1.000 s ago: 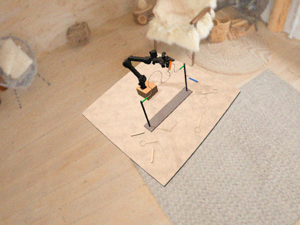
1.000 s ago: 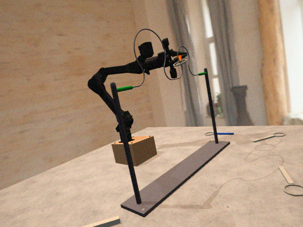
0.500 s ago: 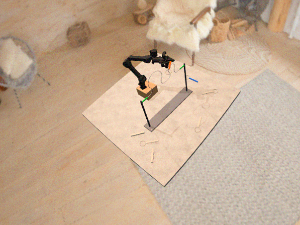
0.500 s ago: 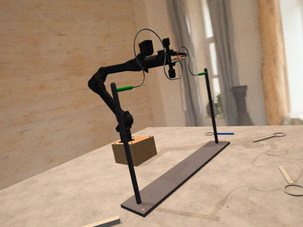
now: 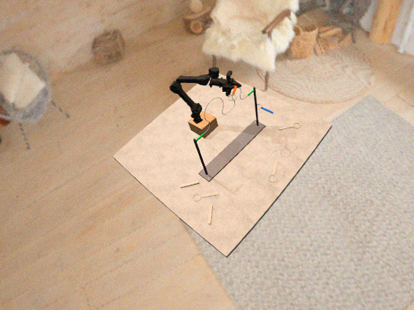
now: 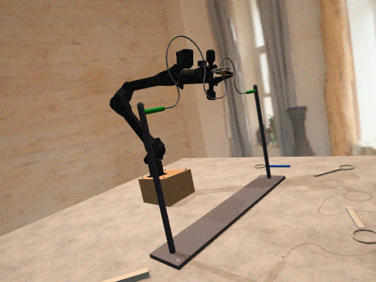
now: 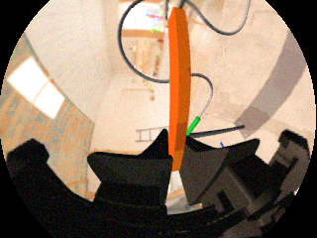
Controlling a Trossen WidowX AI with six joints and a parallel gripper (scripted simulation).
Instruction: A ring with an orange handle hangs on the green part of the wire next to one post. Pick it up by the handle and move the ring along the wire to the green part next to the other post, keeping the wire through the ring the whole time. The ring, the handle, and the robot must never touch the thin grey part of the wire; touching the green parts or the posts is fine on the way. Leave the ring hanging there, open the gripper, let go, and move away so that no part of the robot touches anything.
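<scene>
My gripper (image 5: pixel 240 85) (image 6: pixel 232 73) (image 7: pixel 168 131) is shut on the orange handle (image 5: pixel 234 90) (image 6: pixel 224 73) (image 7: pixel 179 74). The ring (image 6: pixel 215 69) lies nearly flat around the rising wire, between its low bend and the smaller hump near the far post; contact with the grey wire cannot be told. The grey wire (image 5: pixel 234 104) (image 6: pixel 181 36) (image 7: pixel 120 36) also has a tall loop toward the near post. The far green part (image 5: pixel 251 92) (image 6: pixel 251 91) (image 7: pixel 193 126) is beyond the hump. The near green part (image 5: pixel 199 137) (image 6: pixel 154 110) is at the opposite end.
The near post (image 5: pixel 201 156) (image 6: pixel 164 209) and far post (image 5: pixel 256 108) (image 6: pixel 262 127) stand on a grey base strip (image 5: pixel 231 150) (image 6: pixel 224 215). A blue stick (image 5: pixel 267 110) (image 6: pixel 279 165) and several pale sticks and rings lie on the table. My arm reaches behind the tall loop in the exterior view.
</scene>
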